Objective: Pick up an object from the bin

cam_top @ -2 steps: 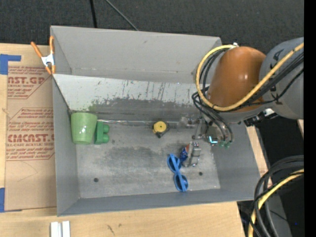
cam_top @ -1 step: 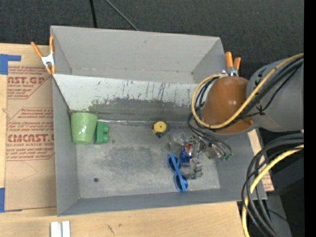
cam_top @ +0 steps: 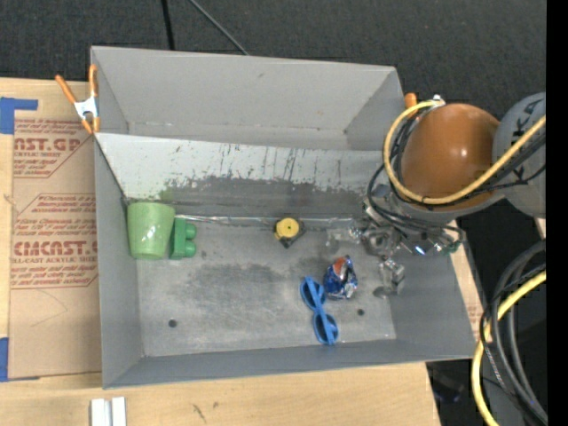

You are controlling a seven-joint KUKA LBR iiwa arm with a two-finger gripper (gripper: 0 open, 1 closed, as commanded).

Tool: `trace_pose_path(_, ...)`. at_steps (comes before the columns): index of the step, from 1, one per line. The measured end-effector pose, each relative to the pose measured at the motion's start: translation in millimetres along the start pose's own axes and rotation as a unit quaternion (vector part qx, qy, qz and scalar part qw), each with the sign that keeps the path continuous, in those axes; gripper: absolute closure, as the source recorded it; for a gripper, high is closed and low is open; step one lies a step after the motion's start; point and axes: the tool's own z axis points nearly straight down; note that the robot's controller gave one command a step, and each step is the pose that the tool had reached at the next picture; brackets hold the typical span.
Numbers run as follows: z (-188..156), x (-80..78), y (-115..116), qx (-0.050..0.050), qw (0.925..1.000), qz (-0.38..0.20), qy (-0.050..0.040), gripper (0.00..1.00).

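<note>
Currently the pincer (cam_top: pixel 388 272) sits low near the bin (cam_top: pixel 222 105) floor, open or shut I cannot tell, nothing seen in it; the nearest thing, a crumpled blue-and-white wrapper (cam_top: pixel 339 278), lies just beside it toward view-left, with a long blue plastic piece (cam_top: pixel 318 311) just beyond.

Soft, even overhead light; dull sheen on the grey bin (cam_top: pixel 240 291) floor, faint short shadows.
</note>
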Motion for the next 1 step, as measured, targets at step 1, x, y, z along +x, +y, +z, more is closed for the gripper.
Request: trace_pose_path(1,66.0,-14.2,22.6,-0.005,0.998,-0.063,0.0019,0.0)
